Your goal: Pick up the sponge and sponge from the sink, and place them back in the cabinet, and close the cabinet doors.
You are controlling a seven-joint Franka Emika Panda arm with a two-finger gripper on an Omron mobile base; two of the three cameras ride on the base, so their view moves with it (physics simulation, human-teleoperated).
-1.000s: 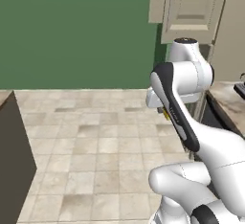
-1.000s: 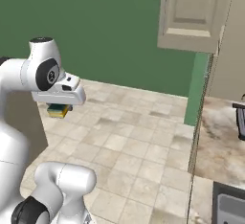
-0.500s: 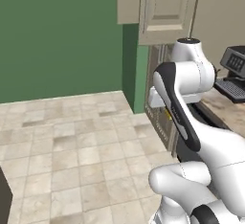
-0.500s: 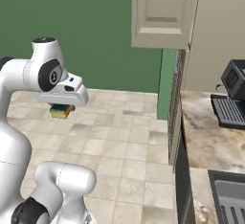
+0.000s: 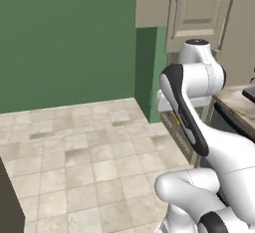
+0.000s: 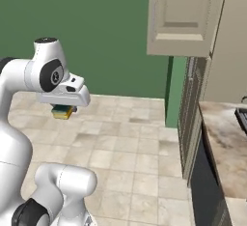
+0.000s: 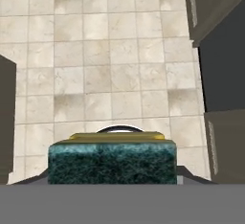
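The gripper (image 6: 63,108) is closed on a sponge (image 6: 63,112), its jaws set just as wide as the block and pressing on both short ends. From the hand camera the sponge (image 7: 112,162) sits directly between the jaws, dark green scrub face toward the lens and a thin yellow strip along its far edge. In the right base view the same block hangs under the hand with the green layer above the yellow base. One sponge can be counted; no second lies stacked behind it. In the left base view the arm's own links hide most of the hand, and a sliver of yellow shows just behind the forearm.

Below the jaws lies a beige tiled floor (image 7: 105,60), well apart from the sponge, which touches nothing but the jaws. Ahead of the jaws stands a flat green wall (image 6: 87,32). Off to the side of the jaws, past a green wall corner, a beige raised-panel cabinet door (image 6: 182,17) hangs high, above the level of the hand; the left base view shows it with one vertical silver bar handle (image 5: 175,19). Lower on that same side runs a mottled stone counter (image 6: 223,143) over dark base units (image 7: 221,60). One door and one handle can be counted clearly; further beige panels beside it run out of frame.
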